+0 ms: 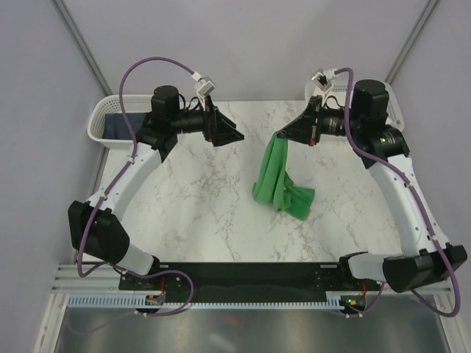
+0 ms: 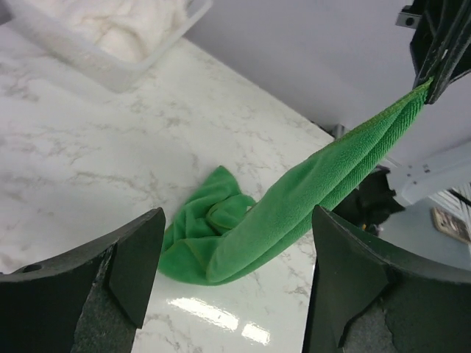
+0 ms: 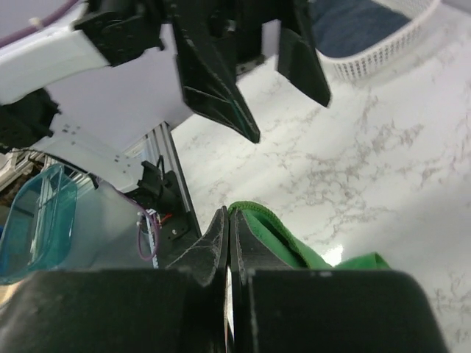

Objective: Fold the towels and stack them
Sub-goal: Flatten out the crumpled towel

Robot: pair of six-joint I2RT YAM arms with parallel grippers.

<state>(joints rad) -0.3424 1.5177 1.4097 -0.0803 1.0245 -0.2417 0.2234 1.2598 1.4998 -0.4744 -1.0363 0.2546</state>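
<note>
**A:** Gripping anything, is the right gripper point(image 1: 282, 135)?

**B:** Yes. Its jaws are pressed together on one corner of the green towel point(image 1: 280, 180), upper centre of the overhead view. The towel hangs down from it like a loose rope. Its lower end lies bunched on the marble table point(image 1: 199, 213), right of centre.

**A:** And the left gripper point(image 1: 234, 134)?

**B:** Its jaws are spread wide and hold nothing. It faces the hanging towel from the left, not touching it. In its own camera the towel slants across beyond the two fingers point(image 2: 140, 257).

**A:** What else is around?

**B:** The navy towel point(image 1: 118, 126) lies in a white mesh basket point(image 1: 98, 121) at the upper left. The white towel point(image 2: 125, 26) fills a second basket point(image 2: 88, 55), upper left of the left wrist view.
</note>
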